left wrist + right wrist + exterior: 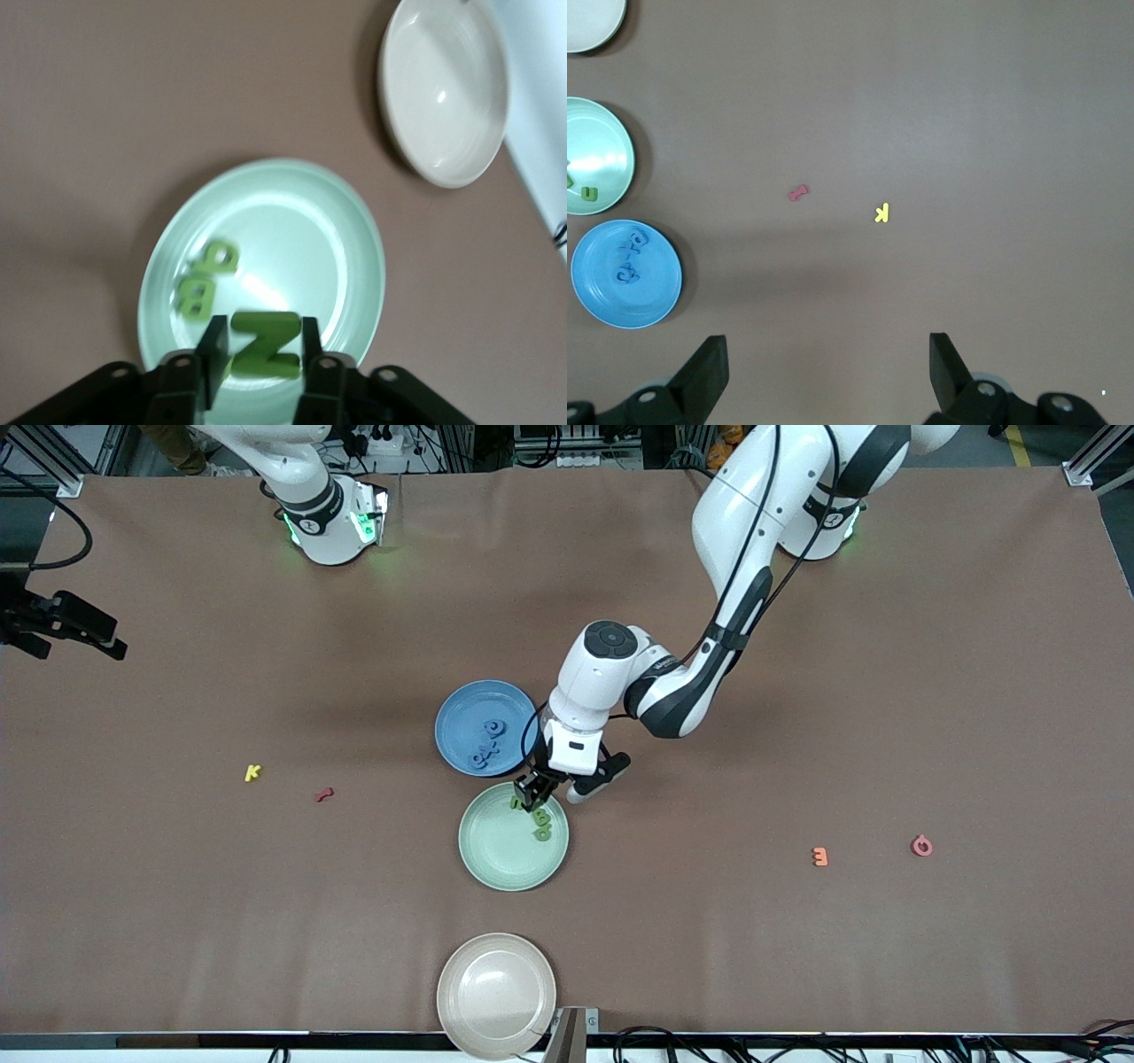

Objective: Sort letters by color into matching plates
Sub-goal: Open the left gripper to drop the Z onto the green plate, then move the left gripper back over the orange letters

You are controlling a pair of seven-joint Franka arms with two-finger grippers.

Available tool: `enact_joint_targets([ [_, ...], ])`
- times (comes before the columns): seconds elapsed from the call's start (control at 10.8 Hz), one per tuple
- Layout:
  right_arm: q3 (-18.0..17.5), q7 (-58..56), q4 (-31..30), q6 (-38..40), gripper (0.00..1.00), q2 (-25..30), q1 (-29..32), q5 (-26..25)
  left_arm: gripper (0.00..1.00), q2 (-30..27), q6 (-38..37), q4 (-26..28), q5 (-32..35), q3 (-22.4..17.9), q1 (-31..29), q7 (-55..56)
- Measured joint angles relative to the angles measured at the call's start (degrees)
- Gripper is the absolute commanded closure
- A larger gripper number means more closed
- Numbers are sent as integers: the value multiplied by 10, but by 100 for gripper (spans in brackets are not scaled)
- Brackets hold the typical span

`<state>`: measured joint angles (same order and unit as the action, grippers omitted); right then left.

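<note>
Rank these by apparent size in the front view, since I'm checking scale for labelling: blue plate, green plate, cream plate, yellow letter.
1. Cream plate, though it lies nearest the camera, so this is unsure.
2. Green plate and blue plate look alike.
3. Yellow letter, by far the smallest.

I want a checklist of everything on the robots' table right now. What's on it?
Surface: brown table cover, flat.
Job's things: round blue plate holds blue letters; round mint green plate holds three green letters.
Clutter: cream plate; yellow letter, red letter, orange letter and pink letter loose on the cover.
Grippers: left tool over the green plate, gripping a green Z letter; right tool open, arm waiting.
Cables: black cables along the table's edge.
Surroundings: metal frame posts.
</note>
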<state>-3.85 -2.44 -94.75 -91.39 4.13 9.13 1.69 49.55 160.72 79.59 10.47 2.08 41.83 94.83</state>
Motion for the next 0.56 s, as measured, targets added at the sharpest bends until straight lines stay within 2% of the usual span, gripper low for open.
enact_joint_targets([
  [0.09, 0, 0, 0, -2, 0, 0, 5, 0, 0, 2, 2, -10, 0, -36, 23, 8],
  [0.19, 1, 0, 0, -3, 0, 0, 6, 0, 0, 3, 3, -14, 0, -52, 35, 12],
  [0.56, 0, 0, -1, -22, 0, -3, 6, 1, 0, 3, 7, -16, 0, -60, 38, 14],
])
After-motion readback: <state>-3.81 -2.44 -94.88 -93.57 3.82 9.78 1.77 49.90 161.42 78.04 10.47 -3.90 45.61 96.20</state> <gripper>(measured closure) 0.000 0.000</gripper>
